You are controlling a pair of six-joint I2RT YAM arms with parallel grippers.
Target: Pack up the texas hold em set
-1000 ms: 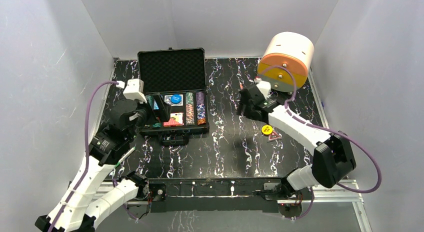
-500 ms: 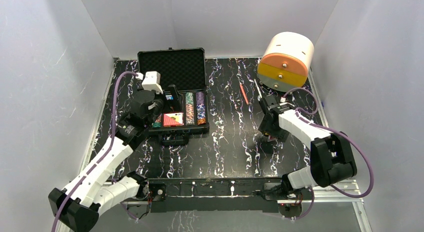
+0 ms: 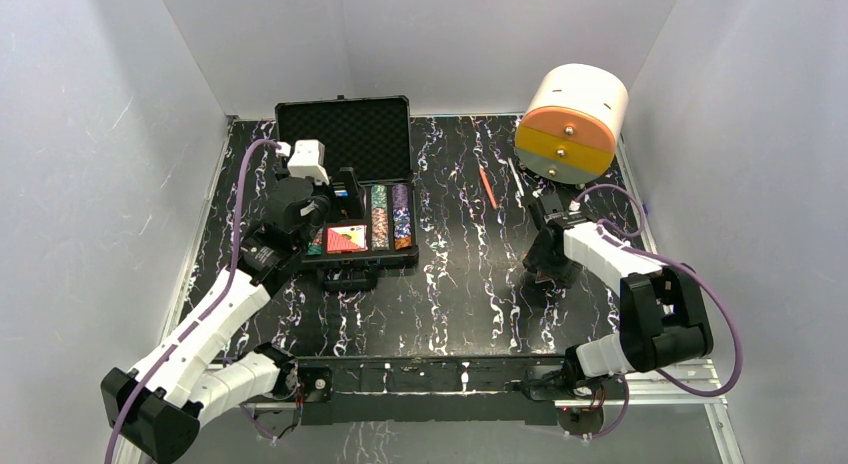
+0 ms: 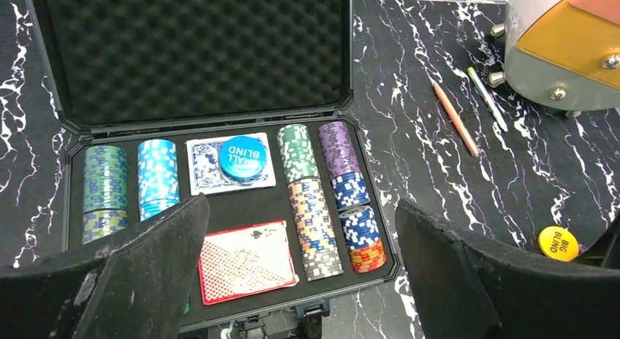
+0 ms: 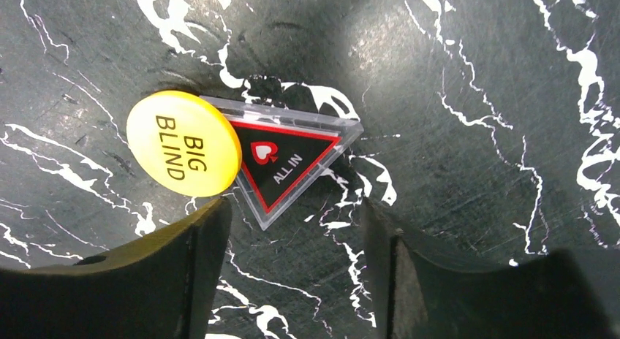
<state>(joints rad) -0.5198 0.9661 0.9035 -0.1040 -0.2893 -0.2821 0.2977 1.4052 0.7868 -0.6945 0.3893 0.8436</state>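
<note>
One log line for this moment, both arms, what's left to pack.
left pincer: open, at open poker case | right pincer: open, above yellow BIG BLIND button and ALL IN triangle on table | neither piece packed yet

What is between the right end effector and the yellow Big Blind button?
Nothing visible is in the way. The right end effector hangs over the yellow Big Blind button with its jaws apart. The clear All In triangle lies against the button.

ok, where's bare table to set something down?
Bare table between the case and the right claw, also the near strip by the arm bases. Crowded: pens beside the cylinder; yellow button and triangle marker by that claw.
</note>
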